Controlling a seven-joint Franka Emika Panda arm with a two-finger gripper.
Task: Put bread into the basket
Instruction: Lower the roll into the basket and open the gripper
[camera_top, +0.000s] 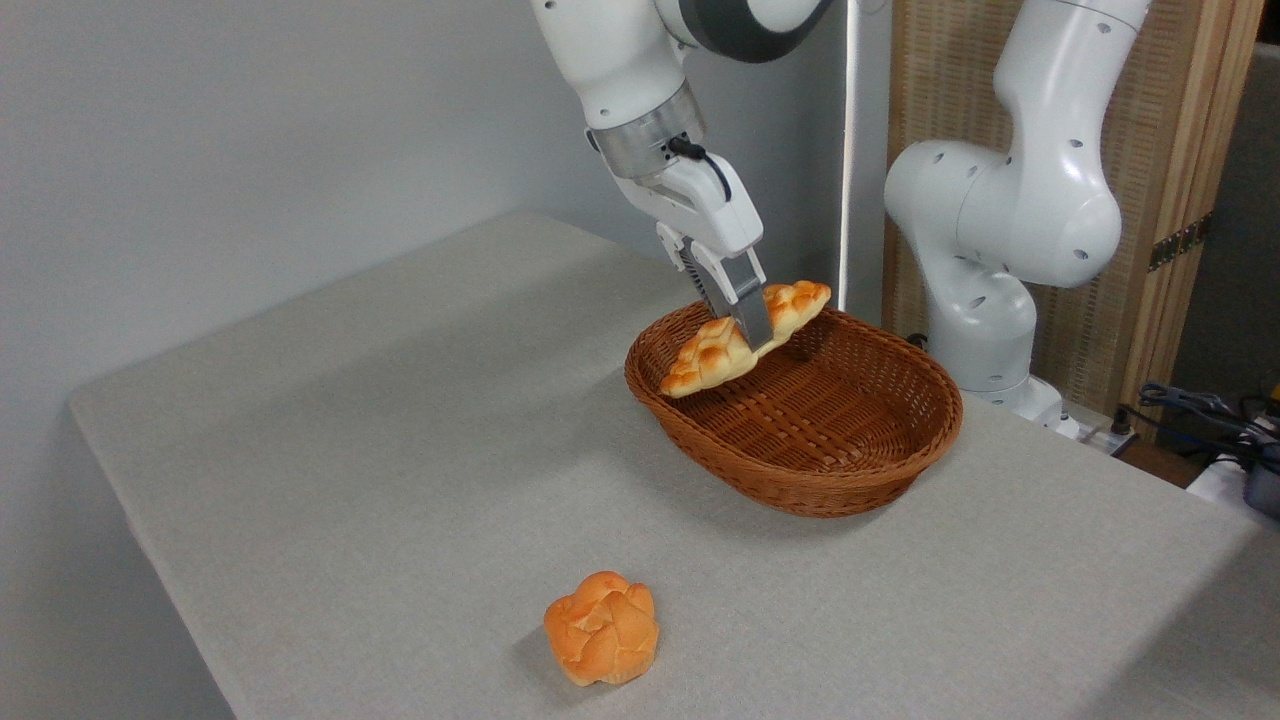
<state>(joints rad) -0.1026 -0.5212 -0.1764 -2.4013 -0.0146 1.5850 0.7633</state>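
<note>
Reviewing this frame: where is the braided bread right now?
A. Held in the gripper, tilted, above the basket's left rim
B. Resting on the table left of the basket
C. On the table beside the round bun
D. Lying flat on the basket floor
A: the gripper is opening around the bread, which hangs tilted over the left rim of the basket, its floor bare.

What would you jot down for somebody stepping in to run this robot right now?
Gripper: opening around the braided bread, still holding it near its middle.
Bread: in the air, tilted, over the left part of the wicker basket; whether it touches the rim is hard to tell.
Basket: on the table, nothing inside.
Round bun: on the table near the front edge, untouched.
Done: bread picked up and carried to the basket.
Left: finish opening, withdraw.
</note>
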